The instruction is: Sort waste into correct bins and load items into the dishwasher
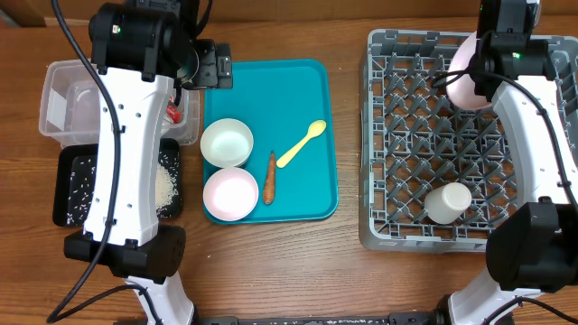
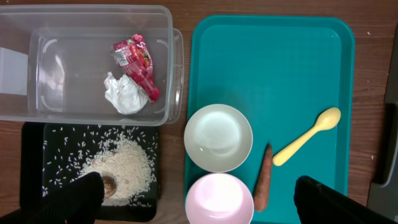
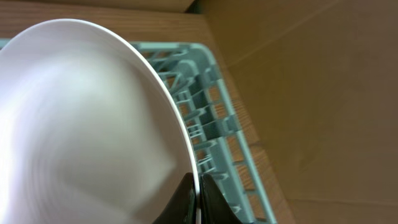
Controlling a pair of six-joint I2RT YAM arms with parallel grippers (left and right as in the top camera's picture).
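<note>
My right gripper is shut on the rim of the pale pink plate, held on edge over the far part of the grey dish rack; the plate also shows in the overhead view. A white cup lies in the rack. My left gripper is open and empty high up near the far left corner of the teal tray, which holds a white bowl, a pink bowl and the carrot. The yellow spoon lies on the teal tray. The red wrapper and napkin lie in the clear tub. Rice and a brown scrap lie in the black tray.
The left arm hides part of the tub and black tray in the overhead view. The teal tray lies between the bins and the rack. Brown cardboard shows behind the rack.
</note>
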